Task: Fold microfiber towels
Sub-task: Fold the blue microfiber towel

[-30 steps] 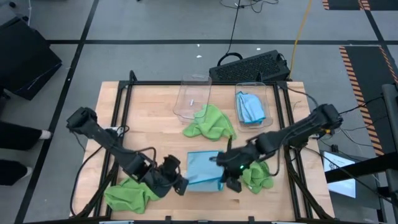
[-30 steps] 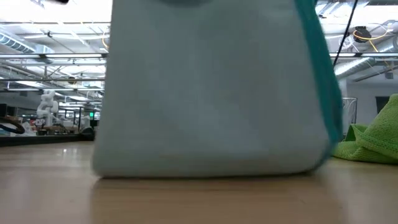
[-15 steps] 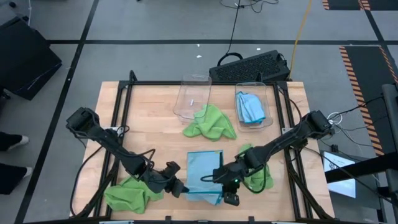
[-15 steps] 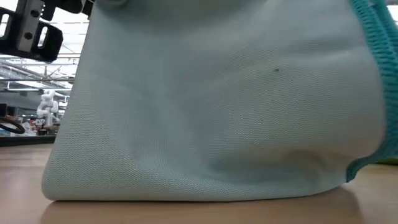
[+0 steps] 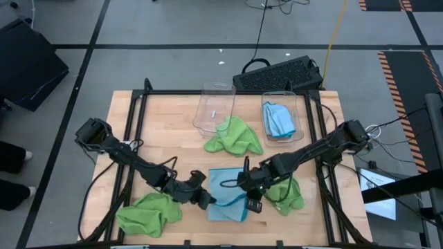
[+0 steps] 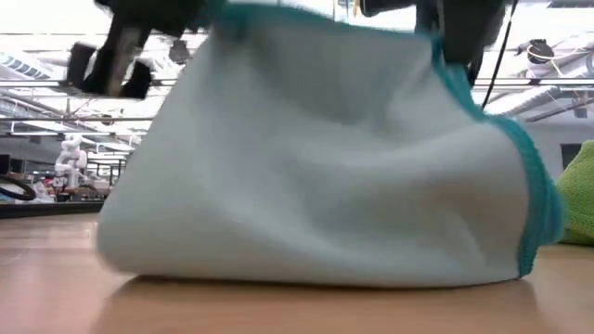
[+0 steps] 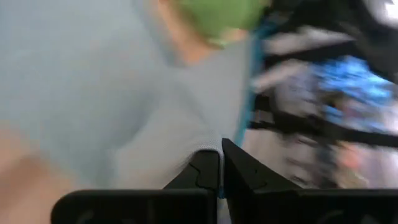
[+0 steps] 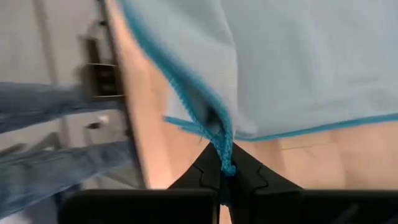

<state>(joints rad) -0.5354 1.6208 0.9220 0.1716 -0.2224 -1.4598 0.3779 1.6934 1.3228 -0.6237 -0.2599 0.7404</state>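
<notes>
Light blue towel (image 5: 227,196) sits at the near middle of the bench (image 5: 173,131), partly lifted, its lower part resting on the wood. Left gripper (image 5: 206,199) is clamped on its left edge; fingers (image 7: 208,174) together on the cloth. Right gripper (image 5: 249,200) is pinched on the teal hem at the right edge. A lime green towel (image 5: 147,213) lies beyond the left fingers, another (image 5: 287,196) just past the right fingers.
</notes>
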